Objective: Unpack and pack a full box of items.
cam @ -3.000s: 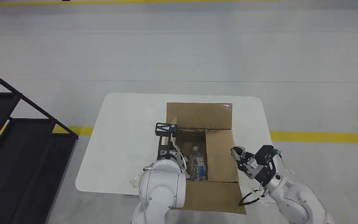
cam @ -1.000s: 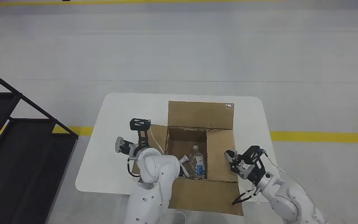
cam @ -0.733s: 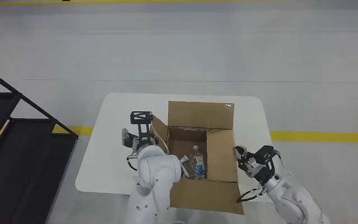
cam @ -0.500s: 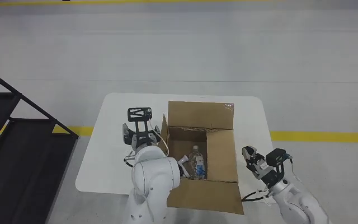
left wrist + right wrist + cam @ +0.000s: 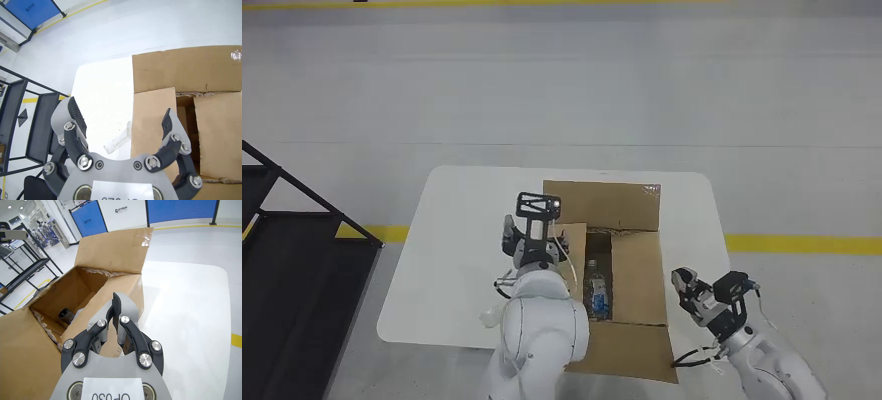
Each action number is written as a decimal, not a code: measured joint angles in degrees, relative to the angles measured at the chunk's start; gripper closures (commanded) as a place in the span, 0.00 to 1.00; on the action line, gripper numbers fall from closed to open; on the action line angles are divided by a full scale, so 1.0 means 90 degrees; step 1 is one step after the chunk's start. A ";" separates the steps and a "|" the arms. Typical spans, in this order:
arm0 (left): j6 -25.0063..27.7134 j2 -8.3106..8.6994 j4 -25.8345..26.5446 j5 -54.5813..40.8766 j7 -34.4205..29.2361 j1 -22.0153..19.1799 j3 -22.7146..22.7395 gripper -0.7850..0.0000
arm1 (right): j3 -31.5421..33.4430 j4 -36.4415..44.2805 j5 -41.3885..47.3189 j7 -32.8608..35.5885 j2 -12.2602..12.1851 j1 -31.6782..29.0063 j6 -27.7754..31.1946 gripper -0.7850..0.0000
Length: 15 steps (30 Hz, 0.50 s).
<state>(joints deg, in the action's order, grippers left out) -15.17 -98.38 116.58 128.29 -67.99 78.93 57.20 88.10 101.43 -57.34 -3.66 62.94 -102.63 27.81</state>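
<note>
White rounded counter [image 5: 462,250] carries the brown cardboard box [image 5: 602,205]: side flaps folded inward, far flap folded outward. Left gripper [image 5: 121,107]: jaws wide, over the left flap. Right gripper [image 5: 115,306]: jaws closed, nothing visible between them, beside the right wall. Clear plastic bottle [image 5: 597,292] lies inside. Packing judged nearly complete; closing outstanding.

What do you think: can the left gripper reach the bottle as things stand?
Probably not: the left gripper hangs open beside the left flap, and that flap and the right flap leave only a narrow slot above the bottle.
</note>
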 measured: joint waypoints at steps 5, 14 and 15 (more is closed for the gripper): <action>0.0242 0.0037 0.0046 -0.0208 -0.0153 0.0077 -0.0020 0.00 | -0.0155 0.0130 -0.0236 0.0423 -0.0012 0.0272 0.0195 1.00; 0.0341 0.0110 -0.0574 -0.0672 -0.0871 -0.0024 -0.0631 0.00 | -0.0516 -0.0068 -0.0292 0.0786 0.0027 0.0743 0.0007 1.00; 0.0257 0.0115 -0.0742 -0.0641 -0.0957 -0.0074 -0.0741 0.00 | -0.0535 -0.0101 -0.0301 0.0764 0.0033 0.0753 -0.0070 1.00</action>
<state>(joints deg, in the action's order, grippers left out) -12.85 -97.34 109.90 122.53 -76.60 78.26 50.53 83.28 100.53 -60.05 3.22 63.23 -95.86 27.18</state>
